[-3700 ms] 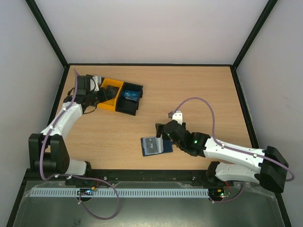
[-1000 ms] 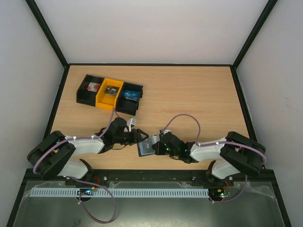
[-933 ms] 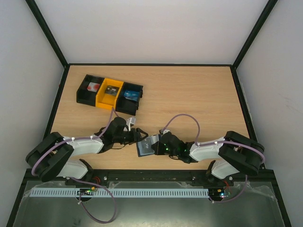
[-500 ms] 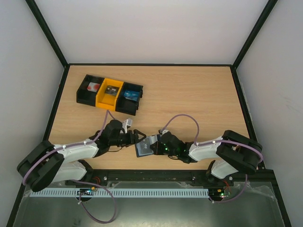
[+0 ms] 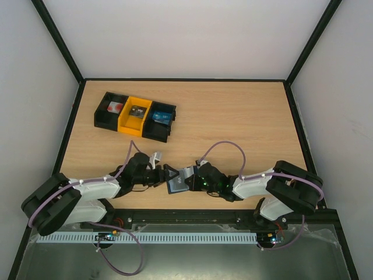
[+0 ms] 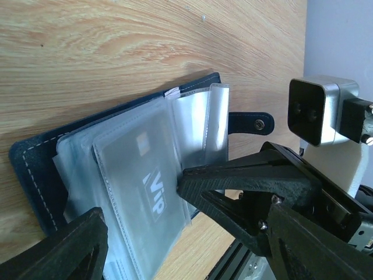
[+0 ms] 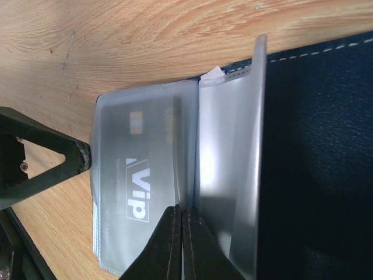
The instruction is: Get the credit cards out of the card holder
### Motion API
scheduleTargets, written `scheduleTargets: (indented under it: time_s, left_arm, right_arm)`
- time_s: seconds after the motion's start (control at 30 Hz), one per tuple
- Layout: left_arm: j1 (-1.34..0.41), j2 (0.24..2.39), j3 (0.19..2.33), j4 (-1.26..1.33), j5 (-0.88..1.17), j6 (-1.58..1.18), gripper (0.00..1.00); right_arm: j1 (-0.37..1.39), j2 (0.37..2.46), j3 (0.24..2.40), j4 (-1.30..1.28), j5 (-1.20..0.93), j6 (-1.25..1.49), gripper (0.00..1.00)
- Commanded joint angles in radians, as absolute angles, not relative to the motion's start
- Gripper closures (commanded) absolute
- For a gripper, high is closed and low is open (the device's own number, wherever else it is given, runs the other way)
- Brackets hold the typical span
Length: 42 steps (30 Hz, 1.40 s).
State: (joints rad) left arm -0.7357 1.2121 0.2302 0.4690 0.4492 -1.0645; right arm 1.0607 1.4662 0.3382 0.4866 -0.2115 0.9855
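The card holder (image 5: 177,183) lies open near the table's front edge, a dark blue cover (image 6: 35,175) with clear plastic sleeves (image 7: 224,163) fanned out. One credit card (image 6: 140,166) marked "VIP" sits inside the top sleeve (image 7: 137,175). My left gripper (image 5: 169,174) is open; its fingers straddle the sleeve stack (image 6: 140,201), one fingertip (image 6: 189,182) touching the top sleeve's edge. My right gripper (image 5: 194,181) is shut, its tips (image 7: 182,213) pressed on the sleeves beside the card. Whether a sleeve is pinched between them does not show.
A row of black and yellow bins (image 5: 135,116) stands at the back left, with a red-and-white item (image 5: 113,107) and a blue item (image 5: 159,116) inside. The holder's snap strap (image 6: 250,122) sticks out toward the right wrist camera (image 6: 320,111). The table's front rail (image 5: 186,214) is close.
My left arm has come from the bins to the card holder, and its jaws have widened over the last second. The right gripper has closed on the sleeves.
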Motion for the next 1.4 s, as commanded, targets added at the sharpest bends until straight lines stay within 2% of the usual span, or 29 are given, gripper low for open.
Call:
scheduleTargets:
  time_s: [0.0, 0.47, 0.77, 1.37]
  left_arm:
    - [-0.740, 1.249, 0.222, 0.550, 0.460, -1.071, 0.24]
    - [-0.702, 1.336, 0.261, 0.512, 0.413, -0.982, 0.22]
    - [-0.681, 1.238, 0.274, 0.424, 0.419, -0.970, 0.21]
    - [-0.755, 1.255, 0.251, 0.579, 0.457, -1.072, 0.14]
  right_arm:
    - [1.062, 1.476, 0.324, 0.504, -0.204, 0.996, 0.98]
    - [1.062, 1.474, 0.344, 0.471, -0.207, 0.976, 0.97]
    - [1.062, 1.464, 0.323, 0.496, -0.187, 0.992, 0.98]
    - [1.062, 1.438, 0.284, 0.539, -0.153, 1.030, 0.98]
